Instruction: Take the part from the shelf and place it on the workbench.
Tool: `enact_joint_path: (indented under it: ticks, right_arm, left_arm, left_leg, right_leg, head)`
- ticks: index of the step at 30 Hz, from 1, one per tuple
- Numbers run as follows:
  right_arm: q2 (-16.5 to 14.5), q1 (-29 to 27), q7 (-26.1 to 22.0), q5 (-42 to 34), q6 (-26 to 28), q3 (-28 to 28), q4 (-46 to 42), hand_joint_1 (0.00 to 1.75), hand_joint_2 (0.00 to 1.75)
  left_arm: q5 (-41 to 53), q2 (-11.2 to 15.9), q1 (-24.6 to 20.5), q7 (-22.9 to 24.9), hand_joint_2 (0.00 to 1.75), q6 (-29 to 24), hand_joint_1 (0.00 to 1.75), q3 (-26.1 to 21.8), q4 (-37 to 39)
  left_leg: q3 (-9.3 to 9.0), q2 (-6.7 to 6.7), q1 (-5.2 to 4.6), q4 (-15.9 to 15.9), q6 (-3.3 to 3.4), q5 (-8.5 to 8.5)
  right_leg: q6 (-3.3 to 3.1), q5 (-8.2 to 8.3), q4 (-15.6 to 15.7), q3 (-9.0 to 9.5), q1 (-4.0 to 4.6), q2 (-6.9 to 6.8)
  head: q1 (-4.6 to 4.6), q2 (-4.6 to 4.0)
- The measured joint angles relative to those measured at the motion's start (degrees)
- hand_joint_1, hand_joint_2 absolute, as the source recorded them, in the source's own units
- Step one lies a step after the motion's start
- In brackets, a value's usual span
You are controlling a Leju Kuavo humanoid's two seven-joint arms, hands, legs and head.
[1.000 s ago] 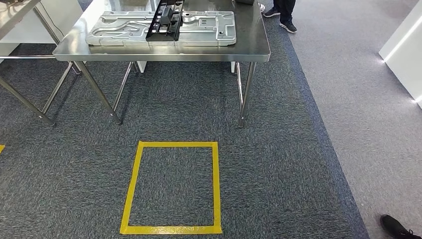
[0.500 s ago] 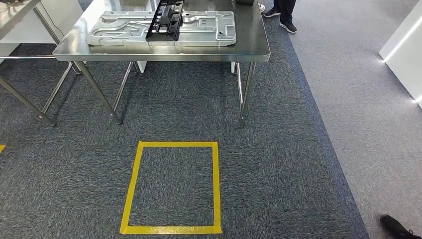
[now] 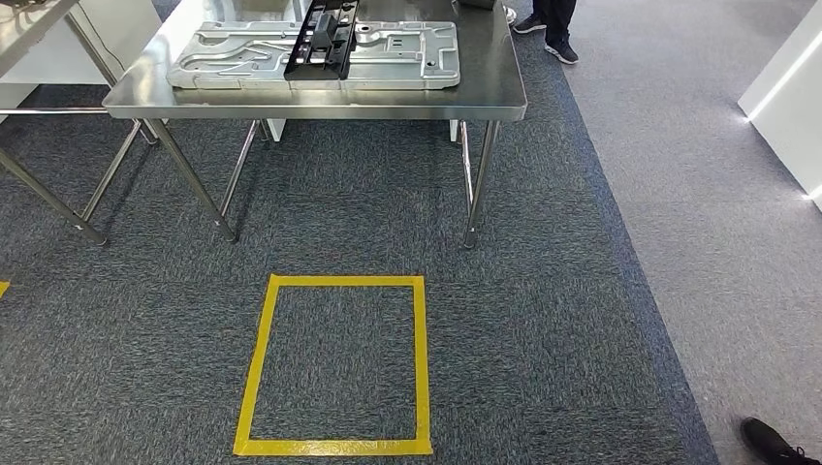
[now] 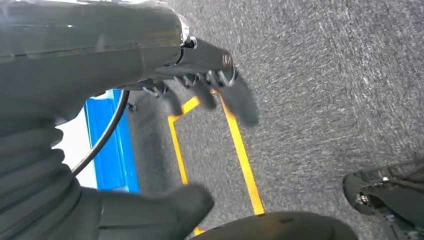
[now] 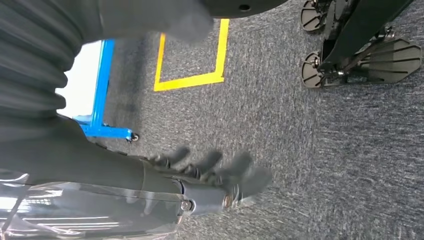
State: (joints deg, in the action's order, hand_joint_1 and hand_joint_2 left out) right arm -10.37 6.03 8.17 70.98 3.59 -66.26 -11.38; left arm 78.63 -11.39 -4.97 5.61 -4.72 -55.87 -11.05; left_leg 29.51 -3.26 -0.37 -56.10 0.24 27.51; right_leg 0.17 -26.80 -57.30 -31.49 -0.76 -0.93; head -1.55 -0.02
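A long black part (image 3: pixel 325 39) lies across a flat silver metal panel (image 3: pixel 242 53) on the steel workbench (image 3: pixel 485 92) ahead of me. My left hand (image 4: pixel 200 65) hangs above the carpet with its fingers (image 4: pixel 240 100) spread apart and nothing in it. My right hand (image 5: pixel 200 185) also hangs over the carpet, fingers (image 5: pixel 220 165) extended and apart, empty. Both hands are far from the workbench.
A yellow tape rectangle (image 3: pixel 422 358) marks the carpet in front of the workbench. A second steel table (image 3: pixel 29 24) stands at the far left. A blue frame on castors (image 5: pixel 102 90) stands behind me. A person's shoes (image 3: pixel 553 34) are beyond the bench; another shoe (image 3: pixel 771 441) is at the lower right.
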Motion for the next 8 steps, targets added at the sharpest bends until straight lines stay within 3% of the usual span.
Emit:
enact_joint_path:
  ticks: [8]
  right_arm:
    - [0.8, -1.5, -1.0, -8.3, -0.2, 7.1, -0.9, 1.75, 1.75]
  left_arm:
    - [-9.2, 1.2, 1.3, -0.7, 1.75, 0.5, 1.75, 5.4, -0.7]
  left_leg:
    - [0.01, 0.00, 0.01, 0.0, -0.03, 0.02]
  right_leg:
    - [0.00, 0.00, 0.0, -0.02, 0.01, 0.00]
  head:
    - [0.00, 0.00]
